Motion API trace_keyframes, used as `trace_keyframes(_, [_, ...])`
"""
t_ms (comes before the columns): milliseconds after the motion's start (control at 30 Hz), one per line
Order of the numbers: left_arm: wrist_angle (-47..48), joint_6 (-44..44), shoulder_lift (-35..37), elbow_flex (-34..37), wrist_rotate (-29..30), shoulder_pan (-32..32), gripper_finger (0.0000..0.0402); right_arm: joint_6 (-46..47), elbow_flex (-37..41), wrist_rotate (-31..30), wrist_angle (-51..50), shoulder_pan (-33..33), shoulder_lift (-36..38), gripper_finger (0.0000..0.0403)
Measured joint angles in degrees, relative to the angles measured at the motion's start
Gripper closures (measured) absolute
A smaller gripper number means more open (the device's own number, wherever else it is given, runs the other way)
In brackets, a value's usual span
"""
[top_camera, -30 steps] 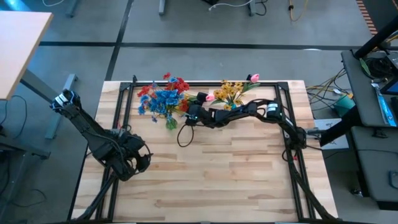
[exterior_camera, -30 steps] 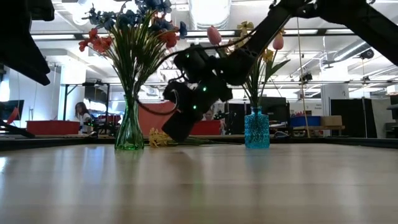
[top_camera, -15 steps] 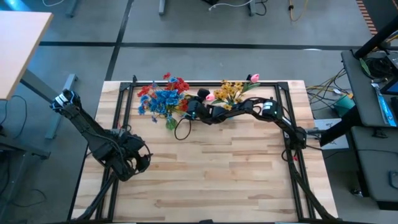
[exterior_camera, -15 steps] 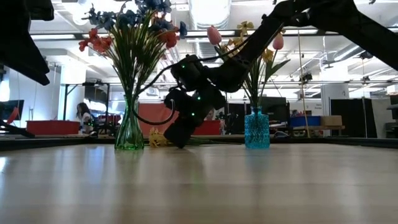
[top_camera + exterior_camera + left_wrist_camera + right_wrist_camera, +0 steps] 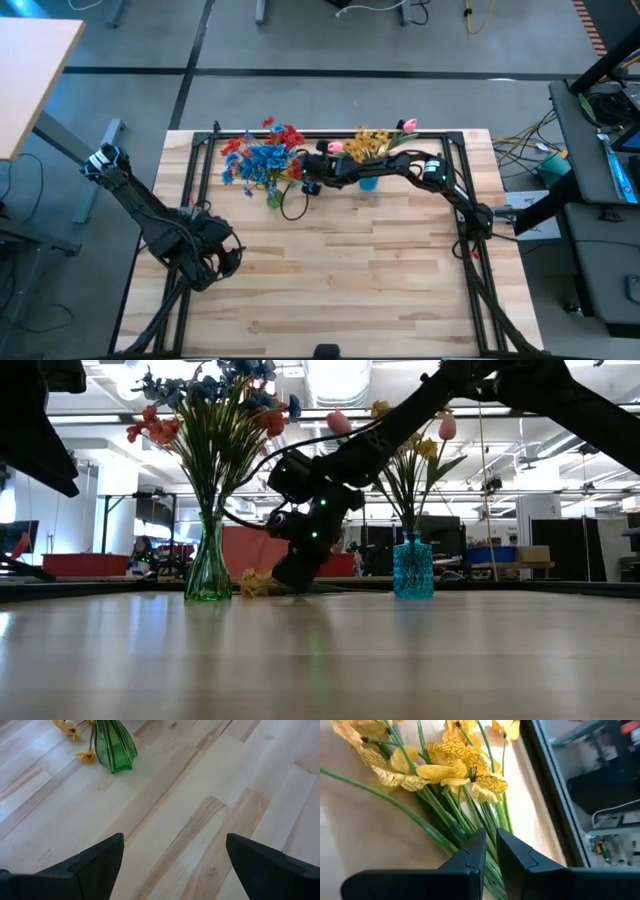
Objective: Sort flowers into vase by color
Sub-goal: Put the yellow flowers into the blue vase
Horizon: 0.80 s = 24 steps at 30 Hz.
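The yellow flowers [image 5: 455, 767] lie flat on the wooden table [image 5: 340, 280], near its far edge, between the green vase [image 5: 208, 570] and the blue vase [image 5: 413, 567]. In the low view only a small yellow cluster shows on the tabletop just beside the green vase's base. The green stems run under the right gripper [image 5: 489, 851]. Its fingers are nearly together around these stems; whether the stems are actually clamped cannot be told from the right wrist view.

The green vase stands upright and holds red and blue sprays [image 5: 262, 155]. The blue vase stands upright and holds yellow blooms and pink buds [image 5: 375, 143].

The right arm reaches from the table's right side along the far edge, with its gripper lowered to the tabletop between the two vases.

The left gripper [image 5: 170, 865] hovers over bare wood at the table's near left, well apart from the flowers. Its fingers stand wide apart and hold nothing. The green vase's base shows far off in the left wrist view.

No brand, label or legible writing shows on the vases, the flowers, the arms or the table.
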<state>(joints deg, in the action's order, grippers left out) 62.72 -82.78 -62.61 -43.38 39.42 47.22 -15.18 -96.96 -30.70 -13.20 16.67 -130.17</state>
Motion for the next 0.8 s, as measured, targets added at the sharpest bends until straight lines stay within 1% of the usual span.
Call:
trace_keyframes(233, [0.04,0.11,0.00,0.00,0.00,0.00,0.0066,1.13,-3.63,1.18,-7.35,-1.21,0.00,0.0365])
trace_keyframes(533, [0.07,0.81,0.00,0.00,0.00,0.00,0.0066,5.13,-9.25,0.98,-13.63,-4.27,0.00,0.0365])
trace_keyframes(700, [0.04,0.81,0.00,0.00,-0.02,0.03,0.0066,4.65,-10.17,0.73,-13.21,-3.06,0.09,0.0365])
trace_keyframes(800, [-0.11,0.80,-0.09,0.00,-0.13,0.21,0.0066,4.22,-8.98,0.64,-12.66,-1.76,0.09,0.0365])
